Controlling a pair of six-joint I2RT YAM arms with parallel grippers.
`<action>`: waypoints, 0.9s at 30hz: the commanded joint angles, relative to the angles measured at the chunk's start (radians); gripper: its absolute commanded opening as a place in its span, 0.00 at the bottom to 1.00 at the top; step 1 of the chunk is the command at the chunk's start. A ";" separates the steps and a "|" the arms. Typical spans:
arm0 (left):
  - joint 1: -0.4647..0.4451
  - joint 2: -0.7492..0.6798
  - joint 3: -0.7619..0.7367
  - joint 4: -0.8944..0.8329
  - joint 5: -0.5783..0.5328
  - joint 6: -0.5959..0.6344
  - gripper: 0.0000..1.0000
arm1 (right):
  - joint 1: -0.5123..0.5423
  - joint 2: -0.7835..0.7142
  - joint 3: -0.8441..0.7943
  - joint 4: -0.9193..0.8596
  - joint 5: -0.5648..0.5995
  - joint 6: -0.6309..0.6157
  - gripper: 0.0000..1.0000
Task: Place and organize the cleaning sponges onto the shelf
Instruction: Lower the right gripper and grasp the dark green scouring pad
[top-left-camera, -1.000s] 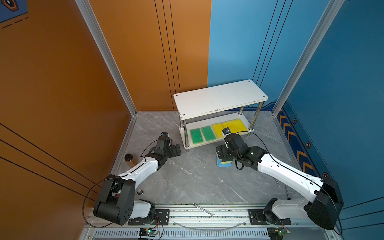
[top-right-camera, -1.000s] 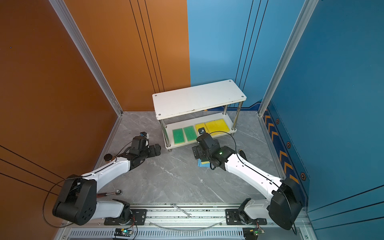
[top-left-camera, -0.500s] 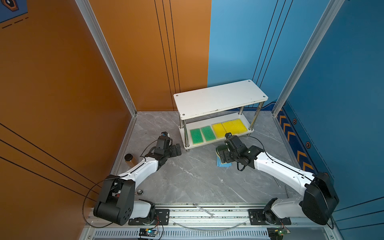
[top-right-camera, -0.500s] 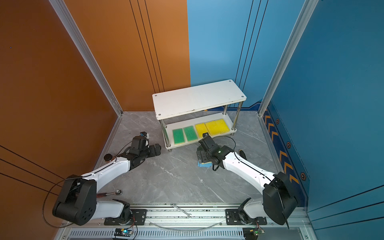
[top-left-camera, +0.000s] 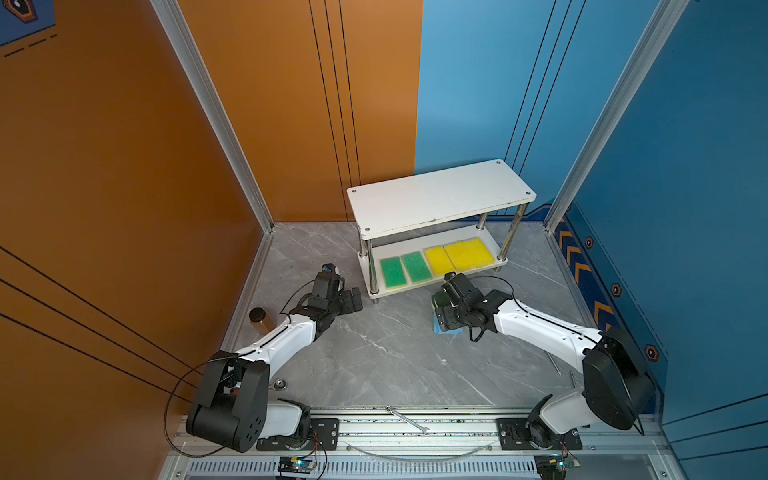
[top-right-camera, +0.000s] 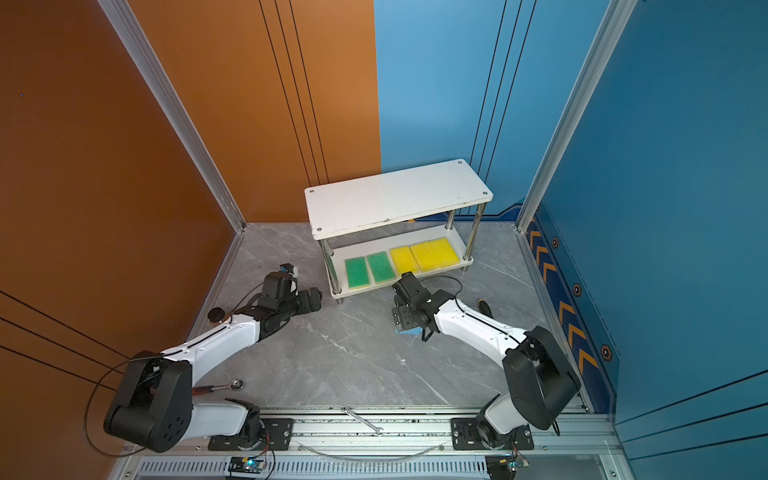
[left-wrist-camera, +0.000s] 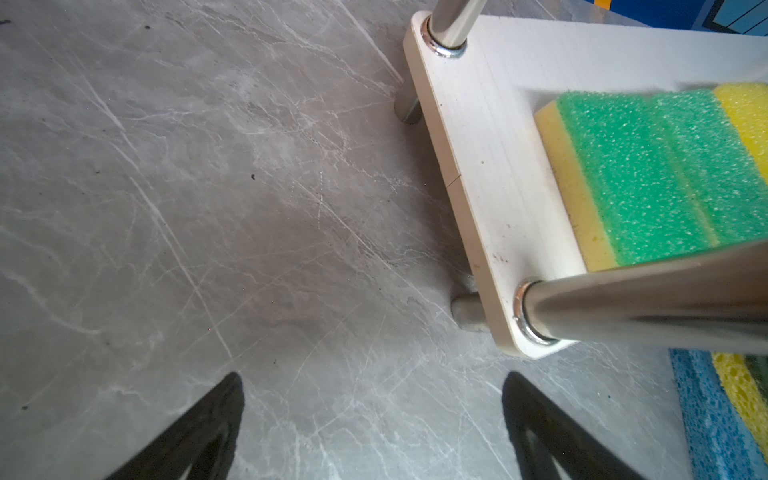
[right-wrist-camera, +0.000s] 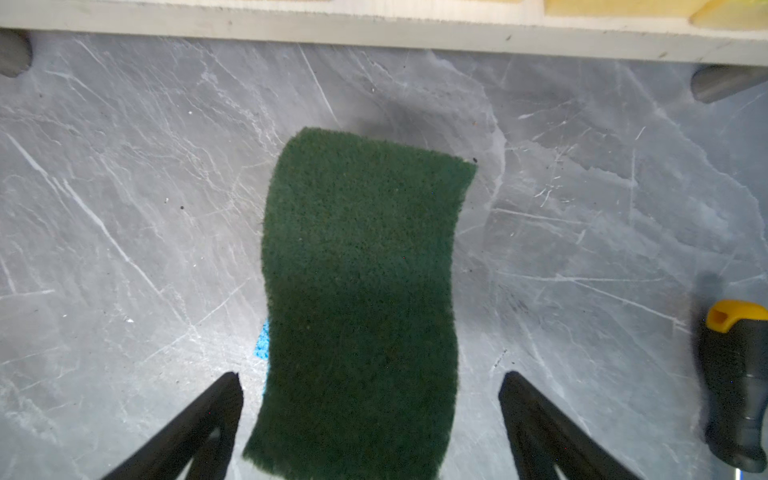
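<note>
The shelf (top-left-camera: 436, 199) stands at the back, and its lower board (left-wrist-camera: 490, 166) carries two green-on-yellow sponges (top-left-camera: 391, 272) (top-left-camera: 415, 267) and three yellow sponges (top-left-camera: 438, 261) (top-left-camera: 469, 253). On the floor in front of it a wavy dark-green-topped sponge (right-wrist-camera: 361, 270) lies on a light blue sponge (top-left-camera: 440, 329). My right gripper (right-wrist-camera: 372, 395) is open just above that stack. Its fingers straddle the dark-green sponge's near end with a gap on each side. My left gripper (left-wrist-camera: 372, 399) is open over bare floor beside the shelf's left end (top-left-camera: 351, 298).
A black and yellow screwdriver (right-wrist-camera: 733, 382) lies on the floor right of the sponge stack. A brown jar (top-left-camera: 259, 318) stands by the left wall. A ratchet (top-right-camera: 224, 385) and a wrench (top-left-camera: 409, 419) lie near the front rail.
My right arm has dropped lower over the sponge stack on the floor, and its jaws have narrowed a little. The left arm has not moved.
</note>
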 joint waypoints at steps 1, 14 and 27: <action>0.001 -0.003 0.024 -0.018 0.013 0.011 0.97 | -0.009 0.021 0.015 0.013 -0.015 0.003 0.93; 0.001 0.004 0.018 -0.014 0.009 0.011 0.97 | -0.024 0.045 0.014 0.030 -0.019 -0.007 0.78; 0.001 0.020 0.018 -0.005 0.016 0.006 0.98 | -0.045 -0.061 -0.003 0.011 -0.022 -0.031 0.62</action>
